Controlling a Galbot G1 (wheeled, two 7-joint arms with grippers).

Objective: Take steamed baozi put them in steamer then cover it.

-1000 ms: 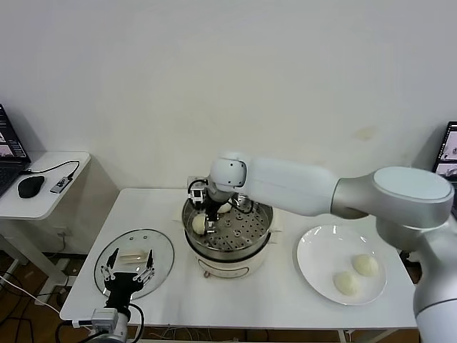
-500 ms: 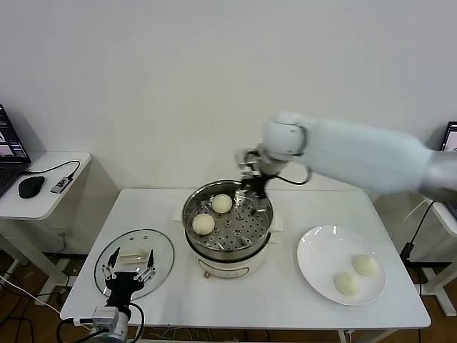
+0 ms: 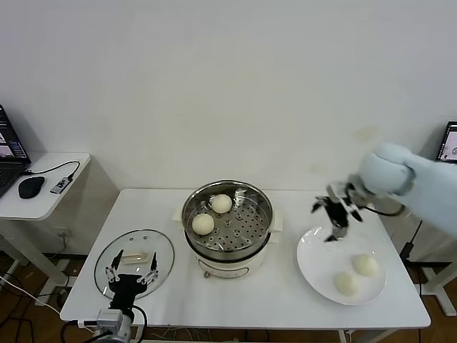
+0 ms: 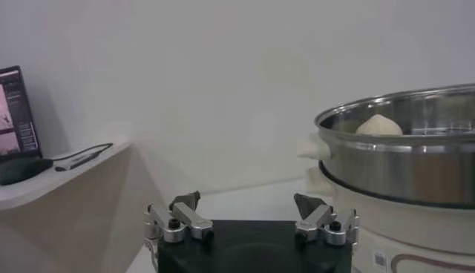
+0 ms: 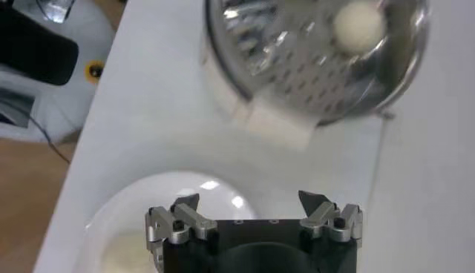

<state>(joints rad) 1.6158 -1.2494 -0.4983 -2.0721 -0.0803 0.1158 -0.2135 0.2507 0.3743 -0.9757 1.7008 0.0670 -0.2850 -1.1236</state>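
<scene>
The right gripper (image 3: pixel 332 220) has its fingers spread wide and empty, hanging in the air above the far rim of a flat round white plate (image 3: pixel 310 266) on the right side of the white surface (image 3: pixel 285 300). Two small smooth cream-white steamed baozi (image 3: pixel 365 265) lie on that plate, close together, on the side nearest the robot. Two more baozi (image 3: pixel 203 224) already sit on the perforated steel tray inside the round shiny stainless-steel steamer (image 3: pixel 227 223), which stands mid-surface on a white base. The left gripper (image 3: pixel 131 277), fingers also wide and empty, waits raised at the surface's front edge, well above the round clear glass cover (image 3: pixel 133 255) lying flat to the steamer's left, its cream bar handle upward.

The buns look soft and light, likely to dent or tear if squeezed hard, so a gentle pinch across the widest part of one bun seems best. The cover is probably heavier, stiff and breakable glass; its bar handle is the natural place to grasp
</scene>
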